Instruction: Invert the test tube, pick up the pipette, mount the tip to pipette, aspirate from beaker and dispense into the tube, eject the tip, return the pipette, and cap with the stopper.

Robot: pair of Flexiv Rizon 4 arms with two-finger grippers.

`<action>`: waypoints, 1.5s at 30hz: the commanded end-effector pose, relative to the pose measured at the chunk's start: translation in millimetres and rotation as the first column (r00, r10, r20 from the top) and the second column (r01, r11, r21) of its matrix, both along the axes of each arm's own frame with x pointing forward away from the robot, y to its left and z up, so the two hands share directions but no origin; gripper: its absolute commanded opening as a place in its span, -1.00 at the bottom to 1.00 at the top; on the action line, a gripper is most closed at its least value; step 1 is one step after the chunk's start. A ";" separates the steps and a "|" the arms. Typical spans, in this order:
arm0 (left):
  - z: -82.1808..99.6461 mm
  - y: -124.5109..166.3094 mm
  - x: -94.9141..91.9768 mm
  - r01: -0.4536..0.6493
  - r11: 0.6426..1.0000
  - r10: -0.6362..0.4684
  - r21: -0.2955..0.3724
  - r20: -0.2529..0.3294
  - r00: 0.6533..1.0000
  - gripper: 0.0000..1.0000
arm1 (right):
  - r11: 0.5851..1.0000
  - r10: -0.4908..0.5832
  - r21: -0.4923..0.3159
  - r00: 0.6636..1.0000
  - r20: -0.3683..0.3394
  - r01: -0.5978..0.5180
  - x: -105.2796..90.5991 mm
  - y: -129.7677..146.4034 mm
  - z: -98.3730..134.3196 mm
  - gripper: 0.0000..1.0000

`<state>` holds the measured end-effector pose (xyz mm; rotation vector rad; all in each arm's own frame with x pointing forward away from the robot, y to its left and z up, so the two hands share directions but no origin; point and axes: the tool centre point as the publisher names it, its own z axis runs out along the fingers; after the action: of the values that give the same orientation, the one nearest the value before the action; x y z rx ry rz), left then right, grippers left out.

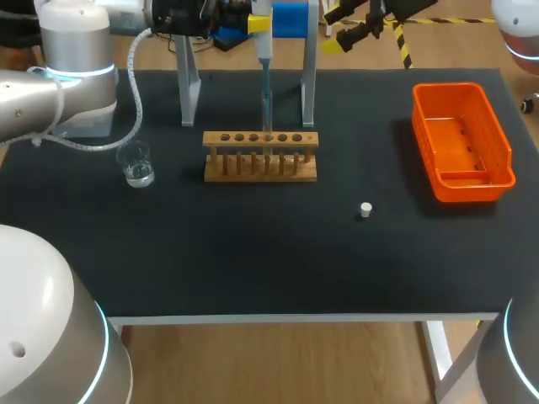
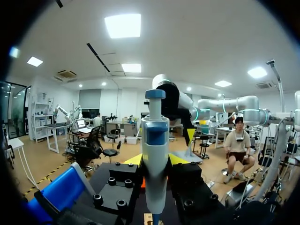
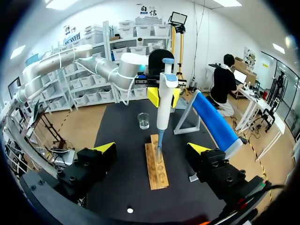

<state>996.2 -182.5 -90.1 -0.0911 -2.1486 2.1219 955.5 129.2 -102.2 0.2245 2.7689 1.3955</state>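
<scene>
Beaker [image 1: 136, 164] holds clear liquid. Left claw [image 2: 155, 161] pinches pipette [image 1: 264, 46] upright over wooden rack [image 1: 261, 157]; right claw [image 3: 152, 149] spread. Stopper [image 1: 365, 209] lies near orange basket [image 1: 504, 147].

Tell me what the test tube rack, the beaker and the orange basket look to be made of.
The test tube rack looks like wood: pale brown, matte, with drilled holes and pegs. The beaker is clear glass or clear plastic; the dark table shows through it and its rim glints. The orange basket is likely moulded plastic: one uniform bright colour with a slight sheen.
</scene>
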 end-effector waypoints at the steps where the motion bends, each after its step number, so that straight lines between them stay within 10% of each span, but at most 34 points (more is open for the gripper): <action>1: 0.1 0.0 0.3 0.002 1.000 -0.002 0.000 0.000 1.000 -1.00 | 1.000 -0.001 -0.001 1.000 0.001 0.001 -1.1 -1.2 0.4 1.00; 11: 0.1 0.0 0.3 0.002 1.000 -0.002 0.000 0.000 1.000 -1.00 | 1.000 -0.001 -0.001 1.000 0.001 0.001 -1.1 -1.2 0.4 1.00; 24: 0.1 0.0 0.3 0.002 1.000 -0.002 0.000 0.000 1.000 -1.00 | 0.992 0.062 0.108 0.998 0.011 -0.063 -11.0 -0.1 -96.2 1.00; 45: 0.1 0.0 0.3 0.002 1.000 -0.002 0.000 0.000 1.000 -1.00 | 0.987 0.148 0.070 0.989 -0.009 -0.147 19.1 63.8 -174.4 1.00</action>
<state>996.1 -182.5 -90.1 -0.0911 -2.1486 2.1219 962.6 179.1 -267.4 0.0475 2.7826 1.5242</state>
